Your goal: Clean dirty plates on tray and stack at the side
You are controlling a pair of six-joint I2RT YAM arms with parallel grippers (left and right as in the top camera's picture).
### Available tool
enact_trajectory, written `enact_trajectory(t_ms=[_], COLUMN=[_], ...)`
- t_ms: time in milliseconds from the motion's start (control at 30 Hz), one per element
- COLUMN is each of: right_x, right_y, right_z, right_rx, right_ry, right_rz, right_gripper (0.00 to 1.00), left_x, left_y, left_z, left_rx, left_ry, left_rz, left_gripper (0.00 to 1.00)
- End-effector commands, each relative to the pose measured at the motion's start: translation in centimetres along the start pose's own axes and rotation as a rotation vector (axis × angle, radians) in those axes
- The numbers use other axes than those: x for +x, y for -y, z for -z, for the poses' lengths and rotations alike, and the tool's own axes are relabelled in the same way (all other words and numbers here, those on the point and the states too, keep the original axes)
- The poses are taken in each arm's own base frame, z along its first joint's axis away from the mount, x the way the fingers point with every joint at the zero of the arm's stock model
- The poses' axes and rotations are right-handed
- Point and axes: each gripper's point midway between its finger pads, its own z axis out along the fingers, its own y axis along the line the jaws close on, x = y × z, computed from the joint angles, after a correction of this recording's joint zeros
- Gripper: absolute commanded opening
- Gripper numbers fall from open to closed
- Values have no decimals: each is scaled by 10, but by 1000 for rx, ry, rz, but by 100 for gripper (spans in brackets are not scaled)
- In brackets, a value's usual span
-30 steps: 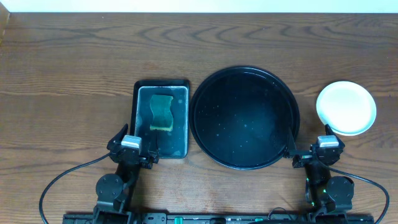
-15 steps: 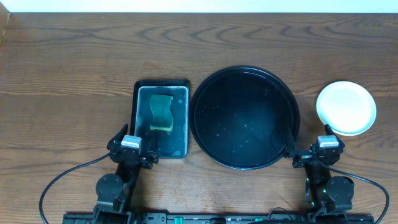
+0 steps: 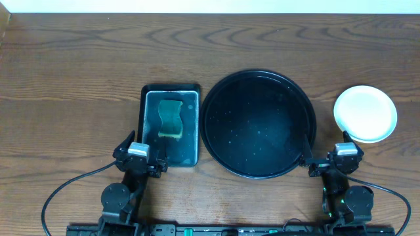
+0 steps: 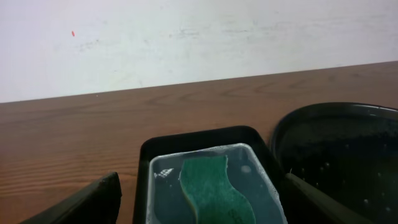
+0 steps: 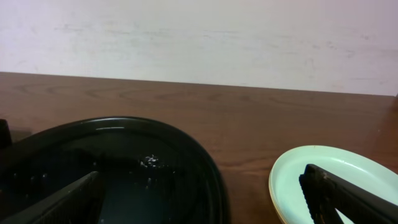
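Observation:
The large round black tray (image 3: pixel 258 124) sits mid-table with no plates on it, only water droplets; it also shows in the right wrist view (image 5: pixel 124 168) and the left wrist view (image 4: pixel 336 149). The plates (image 3: pixel 365 113) are stacked on the table to its right, a pale mint one on top with a yellow rim below it (image 5: pixel 336 180). My left gripper (image 3: pixel 139 156) is open and empty at the near end of the sponge tray (image 4: pixel 199 205). My right gripper (image 3: pixel 341 157) is open and empty between the tray and the stack (image 5: pixel 205 205).
A smaller rectangular black tray (image 3: pixel 170 124) holds soapy water and a green-yellow sponge (image 3: pixel 172 118), left of the round tray; the sponge also shows in the left wrist view (image 4: pixel 214 193). A white wall runs along the table's far edge.

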Motion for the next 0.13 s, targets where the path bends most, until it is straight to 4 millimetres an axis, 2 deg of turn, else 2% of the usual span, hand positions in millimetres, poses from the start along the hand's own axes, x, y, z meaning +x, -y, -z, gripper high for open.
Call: enact_trajectory(t_ms=[0,100], right_x=[0,0], right_y=[2,2], right_z=[0,0], right_rx=[6,6], right_ry=[0,0], right_rz=[8,8], right_gripper=[99,99], left_x=[14,14], left_y=[2,2], left_z=[0,0], left_rx=[10,10], left_ry=[-47,-47], left_rz=[12,12], left_gripper=[82,82])
